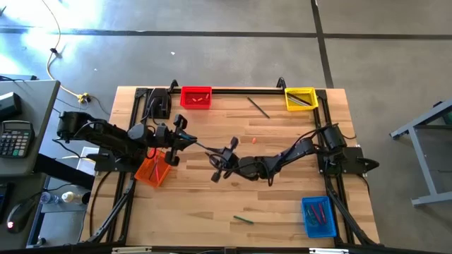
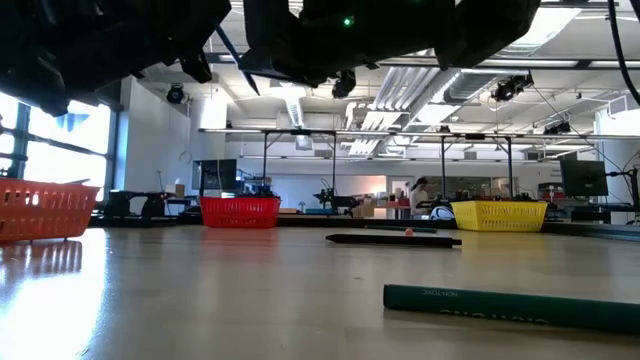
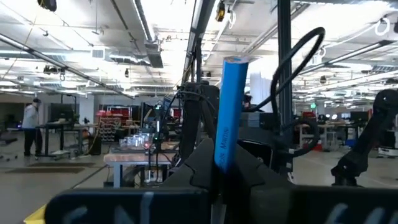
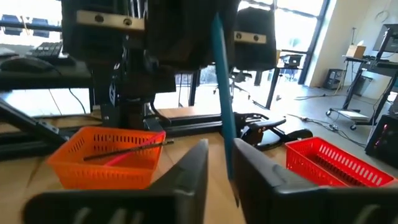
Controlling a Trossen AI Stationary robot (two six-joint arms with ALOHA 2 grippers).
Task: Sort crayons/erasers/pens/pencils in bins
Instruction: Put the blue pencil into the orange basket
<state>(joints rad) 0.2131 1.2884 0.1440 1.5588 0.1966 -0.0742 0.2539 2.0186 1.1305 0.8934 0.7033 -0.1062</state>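
My left gripper [image 1: 182, 138] is above the table's left middle, shut on a blue pen [image 3: 227, 112]. The pen shows as a thin dark line in the high view [image 1: 203, 148], and it runs from my left gripper to my right gripper [image 1: 220, 159]. My right gripper [image 4: 219, 168] is open, and the pen's far part [image 4: 225, 124] passes between its fingers. Whether a finger touches the pen, I cannot tell. The orange bin [image 1: 154, 170] lies below my left arm. The red bin [image 1: 196, 97], yellow bin [image 1: 300, 99] and blue bin [image 1: 319, 216] stand at the table's edges. My left gripper pinches the blue pen's lower part [image 3: 221, 167] between its two fingers. The fingers come level from the table's left side. The pen sticks out past the fingertips toward my right gripper, lifted clear of the table.
A dark stick [image 1: 258, 107] lies near the yellow bin, a green pencil [image 1: 244, 219] lies near the front edge, and a small red piece [image 1: 254, 140] lies mid-table. The orange bin [image 4: 106, 155] holds a dark stick and a pink one. The blue bin holds several sticks.
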